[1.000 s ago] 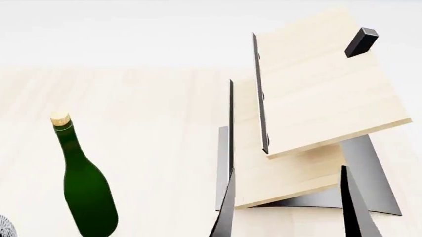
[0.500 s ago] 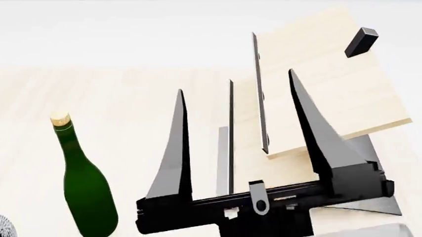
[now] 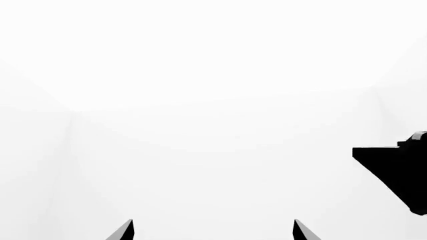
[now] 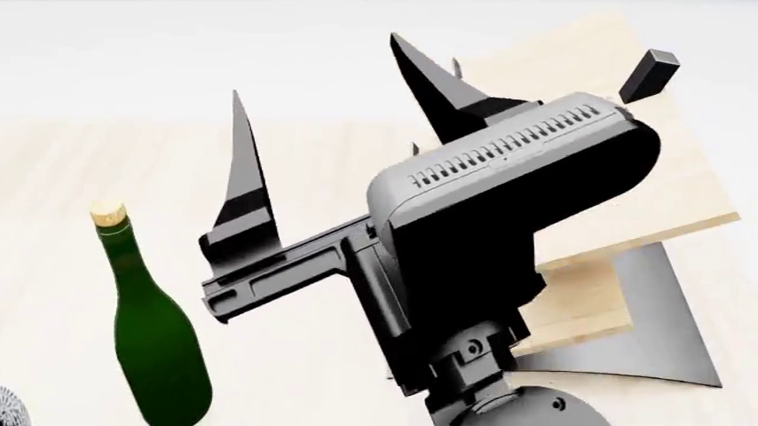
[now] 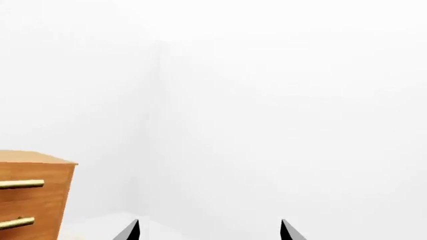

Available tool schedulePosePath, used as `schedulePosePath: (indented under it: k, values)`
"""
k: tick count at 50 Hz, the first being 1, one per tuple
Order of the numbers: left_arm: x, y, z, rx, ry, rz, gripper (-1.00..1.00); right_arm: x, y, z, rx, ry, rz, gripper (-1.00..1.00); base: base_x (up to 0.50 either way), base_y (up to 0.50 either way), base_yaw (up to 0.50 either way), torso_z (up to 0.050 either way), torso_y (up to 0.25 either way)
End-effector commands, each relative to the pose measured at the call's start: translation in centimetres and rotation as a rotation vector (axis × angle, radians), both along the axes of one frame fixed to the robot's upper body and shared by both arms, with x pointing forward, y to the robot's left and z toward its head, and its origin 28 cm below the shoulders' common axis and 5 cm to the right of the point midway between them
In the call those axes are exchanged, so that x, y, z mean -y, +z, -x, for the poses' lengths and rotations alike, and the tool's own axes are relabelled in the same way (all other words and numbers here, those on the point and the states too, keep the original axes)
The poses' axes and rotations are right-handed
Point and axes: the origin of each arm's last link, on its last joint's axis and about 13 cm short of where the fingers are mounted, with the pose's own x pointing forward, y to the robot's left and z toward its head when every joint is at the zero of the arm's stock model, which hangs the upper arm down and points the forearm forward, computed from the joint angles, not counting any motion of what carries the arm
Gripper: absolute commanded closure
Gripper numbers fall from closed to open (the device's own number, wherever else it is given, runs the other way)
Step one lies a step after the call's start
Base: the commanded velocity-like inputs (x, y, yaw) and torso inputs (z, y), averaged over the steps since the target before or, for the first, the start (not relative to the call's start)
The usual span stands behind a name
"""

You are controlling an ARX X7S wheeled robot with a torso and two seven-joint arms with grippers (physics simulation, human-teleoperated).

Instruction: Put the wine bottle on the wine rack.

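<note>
The pale wooden table (image 4: 71,160) is filling most of the head view, running away toward a white wall. On its right side the wine rack (image 4: 663,177) is standing, its two slanted light boards sitting on a grey metal base, though much of it is being hidden by the right arm. That arm is rising from the near edge in the middle of the view, its bulky grey and black wrist housing sitting in front of the rack. The right gripper (image 4: 337,124) is pointing up and away with its two black fingers spread wide, and it is holding nothing. The wine bottle (image 4: 160,346) is standing upright on the table at the near left, well apart from the rack and clear of the open fingers, with its tan cork (image 4: 108,212) on top. In the left wrist view the left gripper (image 3: 213,232) is showing only two separated fingertips against white, with nothing between them. The right wrist view is catching an orange-brown cabinet (image 5: 33,195). A small black peg (image 4: 648,74) is sitting on the rack's upper board.
</note>
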Motion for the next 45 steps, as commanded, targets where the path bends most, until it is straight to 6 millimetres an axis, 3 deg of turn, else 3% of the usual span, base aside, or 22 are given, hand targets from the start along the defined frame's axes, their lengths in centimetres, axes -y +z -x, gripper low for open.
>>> schedulePosePath:
  k: [1,21,36,45]
  values:
    - [0.0,0.0,0.0,-0.003,0.001,-0.001,-1.00,-0.1,1.2,-1.1,-0.119,0.157,0.041,-1.00,0.00,0.00,0.00,0.000,0.000]
    - [-0.1,0.1,0.0,-0.002,0.006,0.001,-1.00,-1.1,2.3,-1.6,-0.404,0.425,0.097,-1.00,0.00,0.00,0.00,0.000,0.000]
    - [0.0,0.1,0.1,-0.002,-0.002,0.001,-1.00,-2.3,2.5,-1.8,-0.434,0.519,0.166,-1.00,0.00,0.00,0.00,0.000,0.000]
    - [0.1,0.1,0.1,-0.003,-0.006,-0.001,-1.00,-3.1,1.9,-4.4,-0.503,0.504,0.176,-1.00,0.00,0.00,0.00,0.000,0.000]
